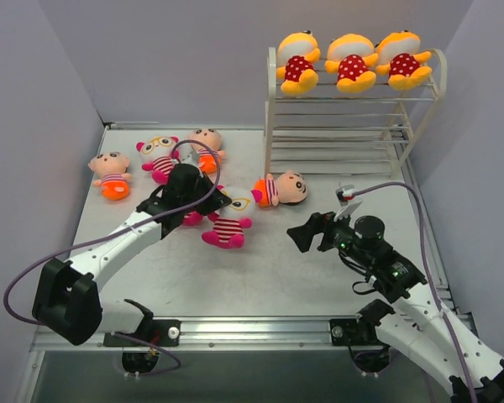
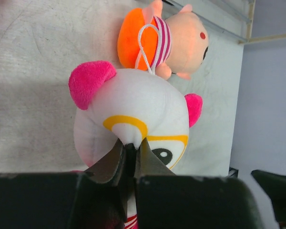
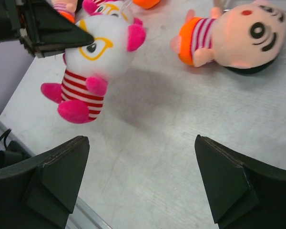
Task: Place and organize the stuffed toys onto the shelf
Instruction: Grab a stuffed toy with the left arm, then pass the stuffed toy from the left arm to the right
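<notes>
Wire shelf (image 1: 353, 126) stands well beyond both grippers: three yellow dolls (image 1: 351, 63) on top tier, lower tiers bare. Judged about a third done. The left gripper (image 2: 130, 153) is clamped on the glasses doll (image 2: 133, 114), face fabric nipped between its jaws. The right gripper (image 3: 140, 143) gapes wide, empty, peach doll (image 3: 238, 33) just ahead.

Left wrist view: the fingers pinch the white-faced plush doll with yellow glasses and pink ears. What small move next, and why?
Probably raise the left gripper a little: it is shut on the white-faced doll, and the peach-faced plush doll with orange bottom lies between it and the white wire shelf.
</notes>
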Tool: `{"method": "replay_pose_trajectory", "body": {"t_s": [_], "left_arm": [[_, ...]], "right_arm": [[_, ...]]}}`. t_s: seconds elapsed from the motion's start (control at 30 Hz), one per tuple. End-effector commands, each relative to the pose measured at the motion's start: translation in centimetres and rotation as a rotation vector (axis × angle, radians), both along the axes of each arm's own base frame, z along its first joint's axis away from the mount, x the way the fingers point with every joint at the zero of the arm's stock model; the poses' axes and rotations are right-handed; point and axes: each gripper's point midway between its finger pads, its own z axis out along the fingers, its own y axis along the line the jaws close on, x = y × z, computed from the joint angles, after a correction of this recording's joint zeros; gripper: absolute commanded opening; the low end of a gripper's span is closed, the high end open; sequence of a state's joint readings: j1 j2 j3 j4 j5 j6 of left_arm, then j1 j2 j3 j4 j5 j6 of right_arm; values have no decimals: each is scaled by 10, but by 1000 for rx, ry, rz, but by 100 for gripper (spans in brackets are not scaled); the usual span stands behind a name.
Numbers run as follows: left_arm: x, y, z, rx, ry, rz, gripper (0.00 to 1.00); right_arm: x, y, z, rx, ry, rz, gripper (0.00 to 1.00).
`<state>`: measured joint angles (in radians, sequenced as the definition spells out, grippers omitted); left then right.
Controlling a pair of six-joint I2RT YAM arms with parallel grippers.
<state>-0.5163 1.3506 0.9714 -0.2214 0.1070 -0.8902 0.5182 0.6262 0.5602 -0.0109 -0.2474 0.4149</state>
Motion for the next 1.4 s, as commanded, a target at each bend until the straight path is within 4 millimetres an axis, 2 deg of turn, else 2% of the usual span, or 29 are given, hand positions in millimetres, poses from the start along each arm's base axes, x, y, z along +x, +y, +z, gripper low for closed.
{"method": "replay_pose_trajectory", "body": {"t_s": [0.0,0.13,0.23,0.33,0.37,0.43,0.7,0.83,1.17,1.37], "left_arm": [[7,2,33,-137,-57,148,2],[6,11,50,-166,-105,230,3],[2,15,60,-183,-129,263,2],[-2,17,68,-200,-148,285,3],[-3,17,69,-203,-150,287,3],[-5,18,72,-210,-158,296,3],[-18,17,78,-219,-183,303,2],[-21,14,82,-223,-194,298,3],[-29,17,90,-245,-226,319,3],[-30,22,95,-284,-252,367,3]], "right_arm": [[4,27,17,60,-65,4,98],[-7,64,9,55,-59,63,98],[-11,89,10,56,-77,86,98],[-16,109,3,39,-70,113,97],[-15,114,8,54,-81,116,96],[-17,125,3,42,-75,130,95],[-19,157,12,55,-90,163,92],[-20,166,13,47,-93,163,90],[-12,170,6,36,-74,121,73],[-10,166,6,62,-59,71,76]]}}
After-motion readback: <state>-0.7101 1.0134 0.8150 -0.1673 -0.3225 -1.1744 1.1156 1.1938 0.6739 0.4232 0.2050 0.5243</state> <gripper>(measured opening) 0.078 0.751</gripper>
